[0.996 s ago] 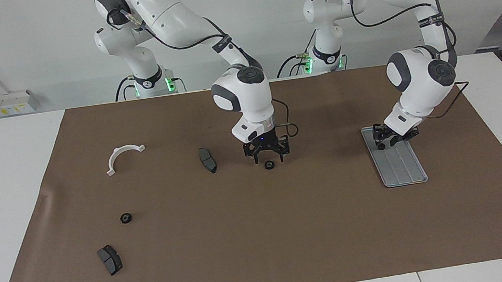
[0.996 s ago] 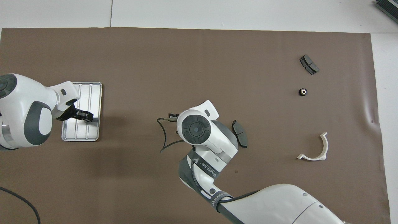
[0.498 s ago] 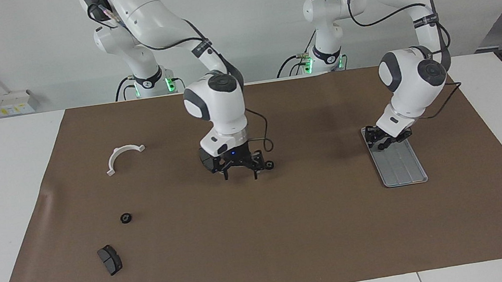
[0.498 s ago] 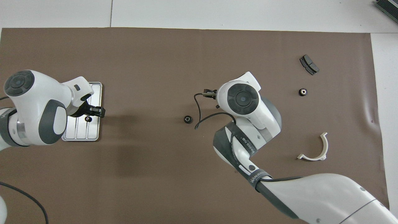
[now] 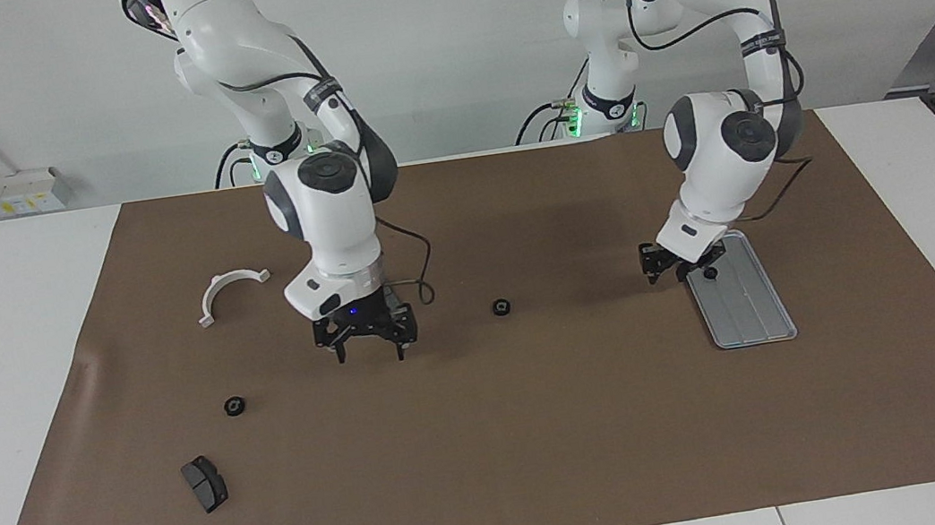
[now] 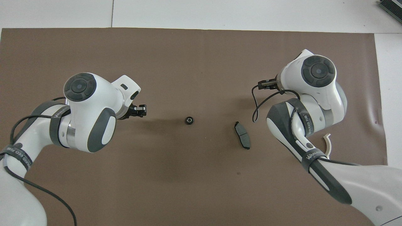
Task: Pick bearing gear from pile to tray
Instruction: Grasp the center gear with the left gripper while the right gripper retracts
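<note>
The silver tray (image 5: 749, 307) lies toward the left arm's end of the mat, and one black bearing gear (image 5: 710, 273) rests on its end nearer the robots. My left gripper (image 5: 672, 266) hangs just off that end, toward the middle, and holds nothing; overhead, the left gripper (image 6: 138, 110) shows and its arm hides the tray. A second gear (image 5: 501, 306) (image 6: 189, 120) lies mid-mat. A third gear (image 5: 234, 406) lies toward the right arm's end. My right gripper (image 5: 370, 350) hangs open and empty between these two gears.
A black wedge pad (image 6: 242, 139) lies near the mid-mat gear; the right hand hides it in the facing view. Another pad (image 5: 205, 483) lies farther out than the third gear. The white half-ring bracket (image 5: 229, 291) sits nearer the robots, toward the right arm's end.
The left gripper let the gear go on the tray and drew off it toward the middle. The right gripper swung away from the mid-mat gear toward the right arm's end.
</note>
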`<state>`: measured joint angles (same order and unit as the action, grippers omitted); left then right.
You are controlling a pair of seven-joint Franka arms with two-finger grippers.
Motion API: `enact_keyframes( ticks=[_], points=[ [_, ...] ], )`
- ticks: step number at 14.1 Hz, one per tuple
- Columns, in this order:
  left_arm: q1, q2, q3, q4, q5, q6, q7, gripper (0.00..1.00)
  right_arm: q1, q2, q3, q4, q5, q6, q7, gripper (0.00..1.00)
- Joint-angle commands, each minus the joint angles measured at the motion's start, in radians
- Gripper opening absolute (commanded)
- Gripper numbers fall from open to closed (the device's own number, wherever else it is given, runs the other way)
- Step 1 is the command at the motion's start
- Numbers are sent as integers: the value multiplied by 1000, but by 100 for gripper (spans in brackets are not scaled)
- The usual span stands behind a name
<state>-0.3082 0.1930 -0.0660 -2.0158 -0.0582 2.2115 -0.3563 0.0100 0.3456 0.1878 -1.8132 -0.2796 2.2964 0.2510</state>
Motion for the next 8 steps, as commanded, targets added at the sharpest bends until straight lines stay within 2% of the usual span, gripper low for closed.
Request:
enact_keyframes(
  ticks=[1,3,5,8],
  points=[
    [-90,0,15,6,15,34,-131,60,-83,-22,19,-26,51,-24,-186,100],
    [-164,45,17,25,15,66,-225,69,-139,-28,19,-49,106,-25,-327,100],
    [-210,123,17,95,15,73,-300,70,-189,-31,19,-67,144,-12,-445,100],
    [-238,161,17,134,15,89,-316,69,-248,-2,18,-70,192,37,-577,100]
  ],
)
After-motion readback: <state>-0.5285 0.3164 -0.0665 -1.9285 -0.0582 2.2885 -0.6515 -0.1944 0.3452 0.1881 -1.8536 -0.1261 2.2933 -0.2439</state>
